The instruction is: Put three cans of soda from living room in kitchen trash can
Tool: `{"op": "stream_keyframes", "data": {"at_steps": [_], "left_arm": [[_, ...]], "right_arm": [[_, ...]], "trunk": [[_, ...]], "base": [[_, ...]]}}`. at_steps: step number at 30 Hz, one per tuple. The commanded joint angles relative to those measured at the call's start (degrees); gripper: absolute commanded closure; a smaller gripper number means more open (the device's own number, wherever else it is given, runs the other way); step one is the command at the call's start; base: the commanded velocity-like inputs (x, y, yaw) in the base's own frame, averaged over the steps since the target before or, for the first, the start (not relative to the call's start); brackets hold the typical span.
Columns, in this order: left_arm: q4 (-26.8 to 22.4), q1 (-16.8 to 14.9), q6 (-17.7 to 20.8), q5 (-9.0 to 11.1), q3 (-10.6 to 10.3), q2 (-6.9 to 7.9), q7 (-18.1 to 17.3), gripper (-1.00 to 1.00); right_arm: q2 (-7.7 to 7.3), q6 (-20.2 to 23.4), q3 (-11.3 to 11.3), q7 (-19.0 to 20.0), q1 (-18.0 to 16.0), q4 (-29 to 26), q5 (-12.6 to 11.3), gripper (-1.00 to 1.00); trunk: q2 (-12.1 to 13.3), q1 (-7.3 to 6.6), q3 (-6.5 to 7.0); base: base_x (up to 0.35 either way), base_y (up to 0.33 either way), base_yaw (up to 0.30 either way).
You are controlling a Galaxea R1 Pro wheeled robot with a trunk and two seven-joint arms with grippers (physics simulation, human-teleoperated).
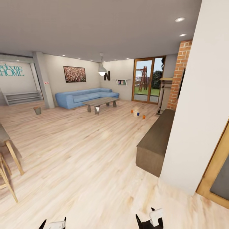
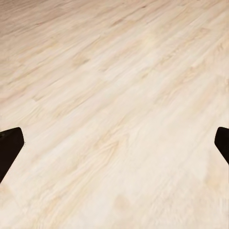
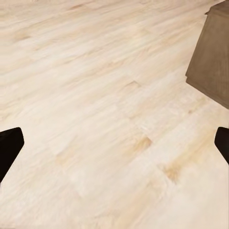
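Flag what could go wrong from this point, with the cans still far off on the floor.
The long dark cabinet and white wall corner sit close on the right of the route; the base might clip them. The three cans stand close together on the floor, so grasping one may topple its neighbours. Both grippers, left and right, are open and empty.

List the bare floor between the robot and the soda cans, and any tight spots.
Open wood floor runs from both grippers to the coffee table, bordered on the right by the long dark cabinet. Tighter near the three cans, which sit between the coffee table and the cabinet's far end. The bin stands alone, far left.
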Motion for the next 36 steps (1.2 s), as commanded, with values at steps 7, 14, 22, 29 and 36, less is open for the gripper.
{"op": "stream_keyframes", "data": {"at_steps": [7, 14, 22, 29, 36], "left_arm": [[0.11, -0.01, -0.04, -0.08, 0.00, -0.10, 0.00, -1.00], [0.11, 0.00, -0.08, -0.13, 0.00, -0.19, 0.00, -1.00], [0.07, -0.01, -0.04, -0.10, 0.00, -0.22, -0.03, -1.00], [0.08, -0.04, -0.04, -0.12, 0.00, -0.22, -0.07, -1.00], [0.10, -0.05, -0.04, -0.16, 0.00, -0.22, -0.02, -1.00]], "right_arm": [[-0.02, 0.00, 0.06, 0.00, 0.01, 0.04, 0.05, -1.00], [-0.01, -0.02, 0.09, 0.00, 0.01, 0.05, 0.10, -1.00], [-0.01, -0.93, 0.10, 0.00, 0.01, 0.05, 0.03, -1.00], [0.02, -1.05, 0.06, 0.00, 0.01, 0.10, 0.01, -1.00], [0.16, -1.05, 0.05, -0.26, 0.01, 0.13, 0.01, -1.00]], "trunk": [[0.00, 0.00, 0.21], [0.00, 0.00, 0.41], [0.00, 0.00, 0.47], [0.00, 0.00, 0.48], [0.00, 0.00, 0.49]], "base": [[0.310, 0.000, 0.234], [0.308, 0.000, 0.240], [0.313, 0.000, 0.139], [0.323, 0.000, 0.009], [0.324, 0.000, 0.039]]}}
